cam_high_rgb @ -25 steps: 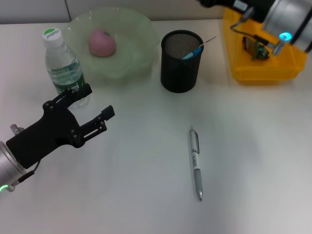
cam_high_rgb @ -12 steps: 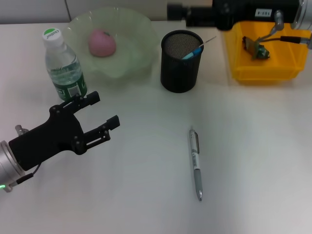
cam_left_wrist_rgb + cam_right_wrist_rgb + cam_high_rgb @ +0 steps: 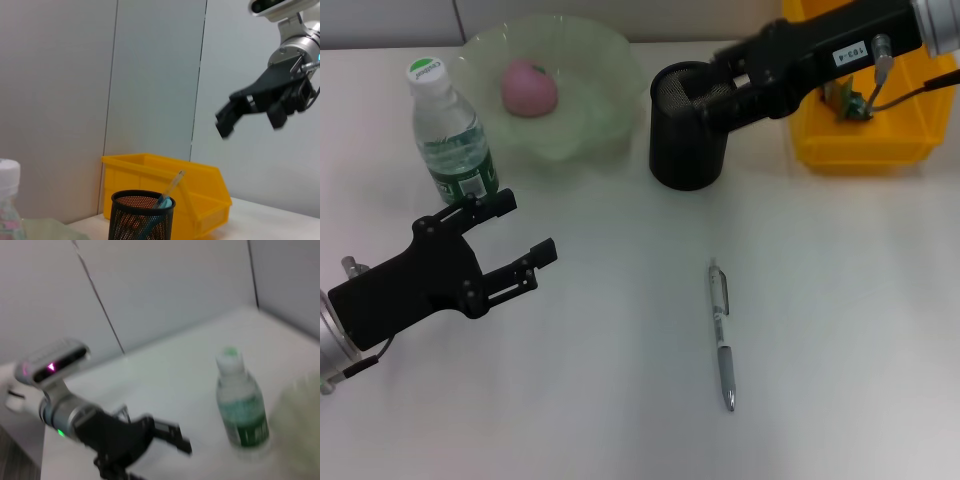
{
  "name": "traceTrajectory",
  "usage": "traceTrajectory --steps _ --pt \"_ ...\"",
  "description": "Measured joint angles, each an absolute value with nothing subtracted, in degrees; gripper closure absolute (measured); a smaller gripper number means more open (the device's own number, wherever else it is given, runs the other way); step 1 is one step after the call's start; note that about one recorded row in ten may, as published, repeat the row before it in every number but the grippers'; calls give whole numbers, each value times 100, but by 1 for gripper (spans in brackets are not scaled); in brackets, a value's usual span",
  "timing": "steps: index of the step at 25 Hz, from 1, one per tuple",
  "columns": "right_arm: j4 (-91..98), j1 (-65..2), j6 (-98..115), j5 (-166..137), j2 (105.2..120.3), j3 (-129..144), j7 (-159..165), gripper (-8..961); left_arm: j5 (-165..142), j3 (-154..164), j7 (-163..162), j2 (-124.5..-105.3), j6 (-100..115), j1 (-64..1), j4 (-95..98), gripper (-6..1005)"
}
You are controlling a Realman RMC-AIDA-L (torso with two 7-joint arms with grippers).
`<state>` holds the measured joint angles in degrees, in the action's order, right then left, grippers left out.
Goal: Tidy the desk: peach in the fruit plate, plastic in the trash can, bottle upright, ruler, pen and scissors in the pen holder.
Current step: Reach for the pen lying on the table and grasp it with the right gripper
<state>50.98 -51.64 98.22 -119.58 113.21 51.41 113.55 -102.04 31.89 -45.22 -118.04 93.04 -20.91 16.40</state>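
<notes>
A silver pen (image 3: 722, 335) lies on the white desk, right of centre. The pink peach (image 3: 528, 88) rests in the pale green fruit plate (image 3: 610, 60). Beside the plate the bottle (image 3: 448, 130) (image 3: 242, 415) stands upright with its cap on. My right gripper (image 3: 708, 96) (image 3: 252, 112) hovers open over the rim of the black mesh pen holder (image 3: 685, 150) (image 3: 142, 217), holding nothing. A blue-tipped item (image 3: 165, 201) and a thin clear stick poke out of the holder; I cannot tell ruler from scissors. My left gripper (image 3: 523, 228) (image 3: 170, 436) is open low over the desk, below the bottle.
A yellow bin (image 3: 865, 135) (image 3: 200, 192) stands at the back right behind the right arm, with a small greenish item (image 3: 847, 100) inside. Bare desk surrounds the pen.
My right arm has swung left and down from above the yellow bin to over the pen holder. The left gripper has drifted only slightly.
</notes>
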Motion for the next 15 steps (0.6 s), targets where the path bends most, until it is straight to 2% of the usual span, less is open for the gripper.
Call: traceTrajectory --steps 6,9,15 --pt "5194 -5676 9995 -13193 11372 5616 12872 276 -10204 3206 -4526 -11803 9307 -2073 1706 202" --pt "5190 -5847 10034 -13574 11459 6158 13457 276 -10204 3219 -4524 -11803 9308 -2073 1713 202" --pt "5119 -6196 10038 -14404 11812 6996 14188 277 -10344 3236 -4498 -11804 9284 -2087 1725 202"
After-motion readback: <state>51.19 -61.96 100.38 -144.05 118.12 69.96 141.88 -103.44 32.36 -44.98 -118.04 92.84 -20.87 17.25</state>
